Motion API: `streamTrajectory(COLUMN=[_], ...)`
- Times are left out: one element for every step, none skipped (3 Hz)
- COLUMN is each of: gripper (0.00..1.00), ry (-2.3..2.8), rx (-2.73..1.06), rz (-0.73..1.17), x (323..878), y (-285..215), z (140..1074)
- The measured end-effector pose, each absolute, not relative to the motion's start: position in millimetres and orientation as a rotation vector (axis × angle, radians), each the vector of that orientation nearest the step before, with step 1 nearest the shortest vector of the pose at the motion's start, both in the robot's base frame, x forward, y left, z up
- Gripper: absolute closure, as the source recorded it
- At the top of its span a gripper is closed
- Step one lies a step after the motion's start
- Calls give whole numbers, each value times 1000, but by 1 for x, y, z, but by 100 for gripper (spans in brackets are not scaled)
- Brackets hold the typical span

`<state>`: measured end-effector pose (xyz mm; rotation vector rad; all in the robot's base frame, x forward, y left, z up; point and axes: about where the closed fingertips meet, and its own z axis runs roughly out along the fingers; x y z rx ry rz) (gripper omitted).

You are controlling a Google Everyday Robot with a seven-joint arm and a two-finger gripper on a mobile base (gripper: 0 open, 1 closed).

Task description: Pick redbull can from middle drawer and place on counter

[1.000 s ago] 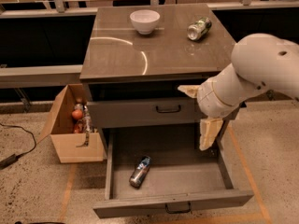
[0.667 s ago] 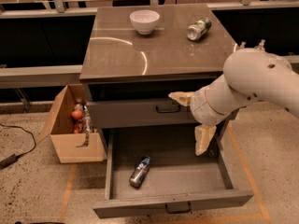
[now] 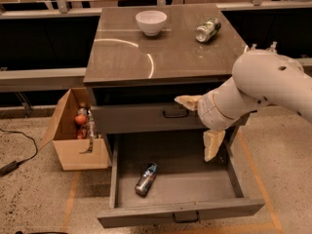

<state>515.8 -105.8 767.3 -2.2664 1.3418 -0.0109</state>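
Note:
The redbull can [image 3: 146, 178] lies on its side on the floor of the middle drawer [image 3: 180, 211], which is pulled wide open, left of its middle. My gripper [image 3: 193, 129] hangs on the white arm above the drawer's right part, in front of the closed drawer front above. It is open and empty, one finger pointing left and the other pointing down. It is to the right of the can and above it, not touching it. The counter [image 3: 161, 57] tops the cabinet.
A white bowl [image 3: 151, 22] and a fatter greenish can [image 3: 207, 29] on its side sit at the back of the counter. An open cardboard box [image 3: 78, 135] with items stands on the floor left of the cabinet. A closed drawer front [image 3: 141, 118] sits above the open drawer.
The arm and gripper have moved left and a little lower, over the open drawer. The can has not moved.

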Motion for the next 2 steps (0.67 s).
streamTrajectory(gripper=[0, 0], ry=[1212, 1026], rx=[-2336, -2404], rz=[4, 34], x=[517, 514], y=[-84, -56], z=[734, 700])
